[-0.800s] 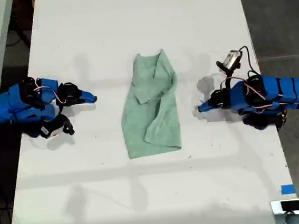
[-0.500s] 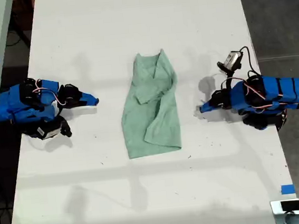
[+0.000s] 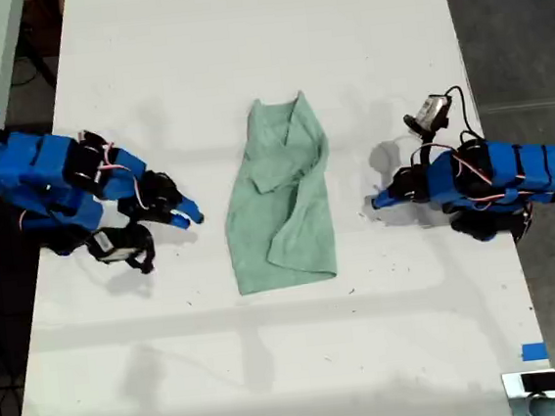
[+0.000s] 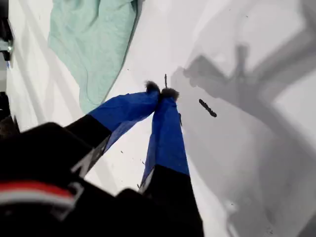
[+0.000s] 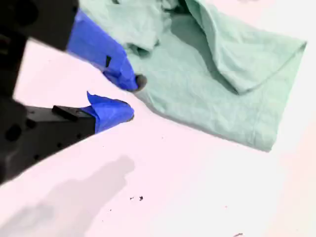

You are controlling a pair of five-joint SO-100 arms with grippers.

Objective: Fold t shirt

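Note:
The t shirt is a pale mint-green, wrinkled, elongated bundle lying mid-table, with one flap folded over itself. My first gripper is on the exterior view's right, a short gap from the shirt's edge. Its blue tips are shut together on nothing above the bare table, and the t shirt lies farther off. My second gripper is on the exterior view's left, close to the shirt's other long edge. Its jaws stand a little open, empty, right beside the t shirt.
The white table has edges near both arm bases, with dark floor beyond on the exterior view's right. A blue tape mark sits near the lower right corner of the exterior view. A few dark specks dot the surface.
The second arm has swung out toward the shirt, to the right and downward in the exterior view. The first arm has stayed almost still. The shirt has not moved.

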